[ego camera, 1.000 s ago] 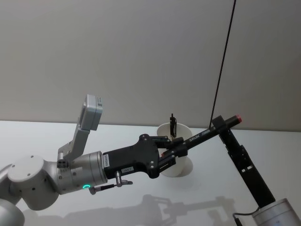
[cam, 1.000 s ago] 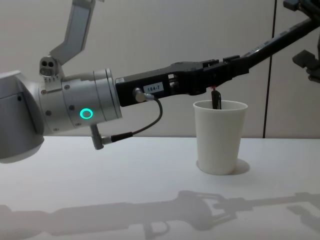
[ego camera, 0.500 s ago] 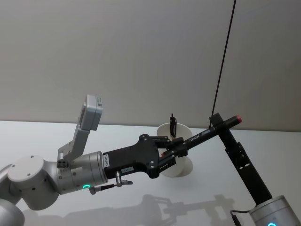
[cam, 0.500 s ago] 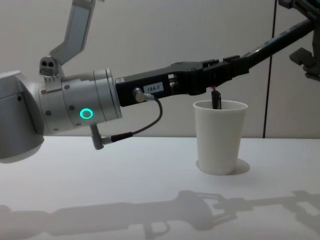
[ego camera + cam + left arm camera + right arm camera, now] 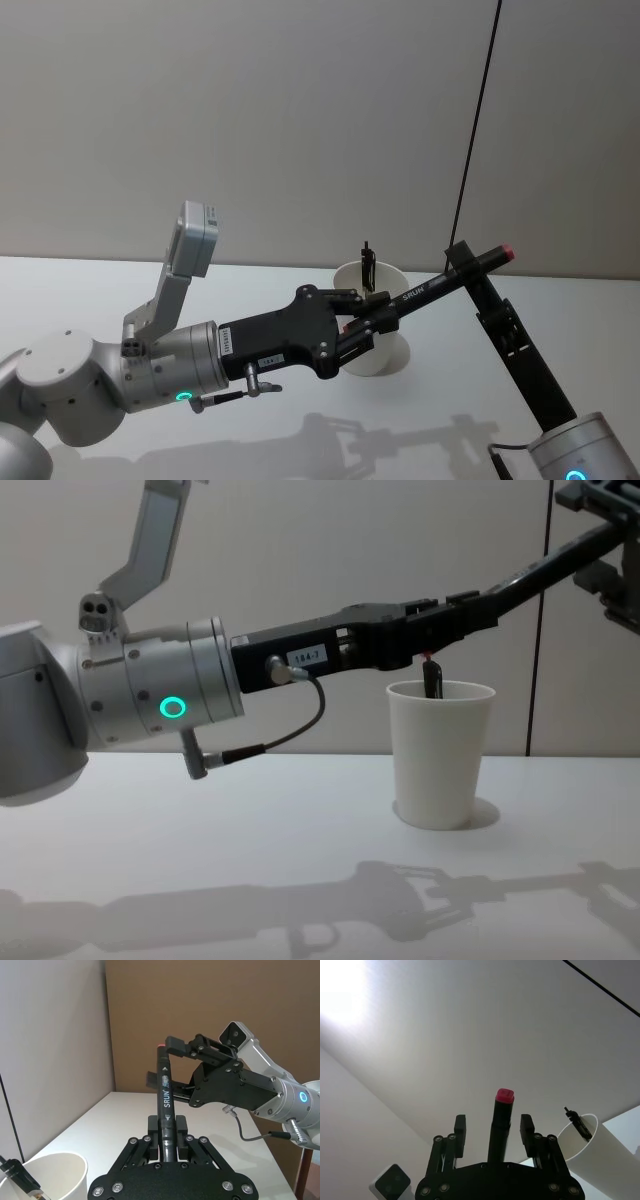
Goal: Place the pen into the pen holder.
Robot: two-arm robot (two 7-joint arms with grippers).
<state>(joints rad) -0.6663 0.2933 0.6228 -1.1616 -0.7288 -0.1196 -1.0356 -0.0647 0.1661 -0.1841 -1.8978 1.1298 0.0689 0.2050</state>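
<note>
My left gripper [image 5: 375, 318] is shut on a black marker [image 5: 430, 285] with a red end, held slanted above the white paper cup [image 5: 392, 358], the pen holder. The marker's red end [image 5: 504, 1095] sticks out between the fingers [image 5: 460, 1130] of my right gripper [image 5: 462, 262], which stands open with gaps on both sides. A thin black pen [image 5: 432, 680] stands inside the cup [image 5: 440, 755]. In the left wrist view the marker [image 5: 165, 1090] runs from my left gripper [image 5: 165, 1127] to the right gripper [image 5: 162, 1060], with the cup [image 5: 50, 1180] beside it.
The cup stands on a white table [image 5: 100, 290] before a plain wall. A thin black cable [image 5: 475, 140] hangs down the wall behind the cup. My right arm [image 5: 525, 365] rises from the near right corner.
My right gripper has shifted slightly along the marker's red end, still open. The left gripper, marker and cup have not moved.
</note>
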